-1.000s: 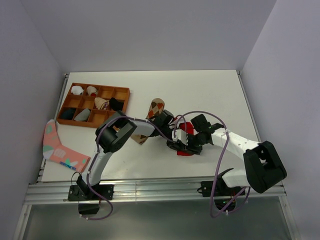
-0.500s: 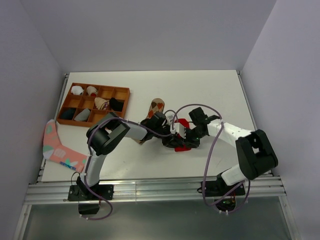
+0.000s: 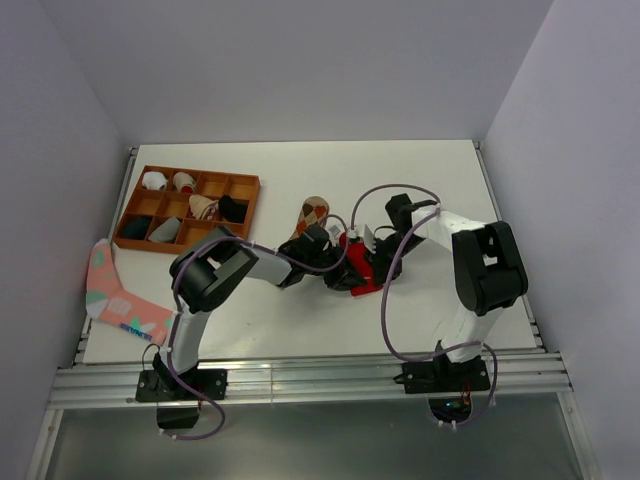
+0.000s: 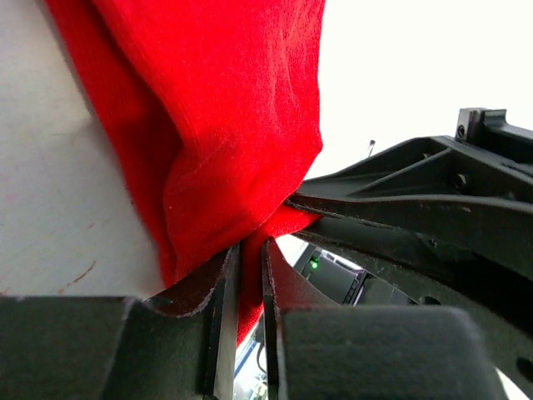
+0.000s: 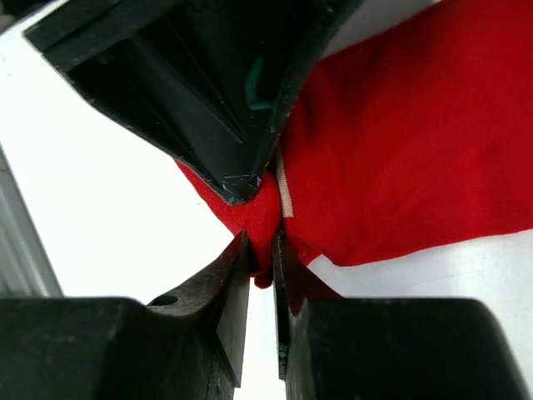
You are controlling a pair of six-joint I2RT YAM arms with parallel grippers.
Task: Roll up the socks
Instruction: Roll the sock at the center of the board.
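The left gripper is pinching a fold of the red sock, its jaws standing almost together with only a thin layer of red knit showing between them. The right gripper is doing the same from the opposite side, its jaws nearly closed on a bunched edge of the same sock, right against the dark tip of the other gripper. Both tools are thus gripping one sock at nearly the same spot, and the fabric is bulging and creasing around them. In the overhead view the red sock is lying near the middle of the table, mostly hidden beneath the two wrists. The tan argyle sock is lying just behind the left wrist, partly covered by it; whether the two socks are overlapping cannot be told. This looks like the opening of the roll: an edge is being gathered, with no rolled turns showing yet. The next move probably calls for both grippers turning the pinched edge over onto the sock's body together, without pulling apart and stretching the knit. The left forearm is reaching low across the table to the right, and the right arm is bending sharply at the elbow and coming in from the right, the wrists meeting over the sock.
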